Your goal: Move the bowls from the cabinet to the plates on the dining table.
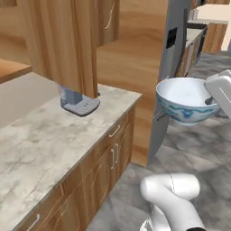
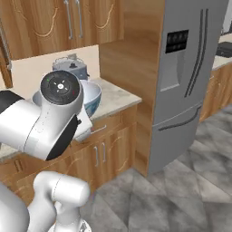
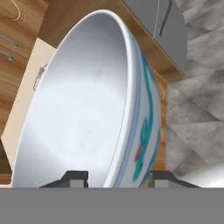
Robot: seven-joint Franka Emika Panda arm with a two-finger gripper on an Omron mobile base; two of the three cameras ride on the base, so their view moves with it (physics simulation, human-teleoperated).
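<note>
My gripper (image 3: 118, 177) is shut on the rim of the white bowl (image 3: 87, 109) with the blue-green pattern outside, one finger inside and one outside. In the left base view the bowl (image 1: 185, 106) hangs upright in the air, right of the counter's end and in front of the fridge, with the gripper (image 1: 210, 101) on its right rim. From the right base view the bowl (image 2: 93, 97) shows partly behind my arm. Wooden wall cabinet doors (image 2: 41, 20) with carved arches and silver handles hang above the counter. The plates and the dining table are out of view.
A marble-topped counter (image 1: 45, 135) with wooden drawers runs along the left. On it stands a grey appliance (image 1: 77, 103) under the wall cabinet (image 1: 63, 40). A tall grey fridge (image 2: 190, 77) stands right of the counter's end. Grey tiled floor (image 2: 181, 195) lies open to the right.
</note>
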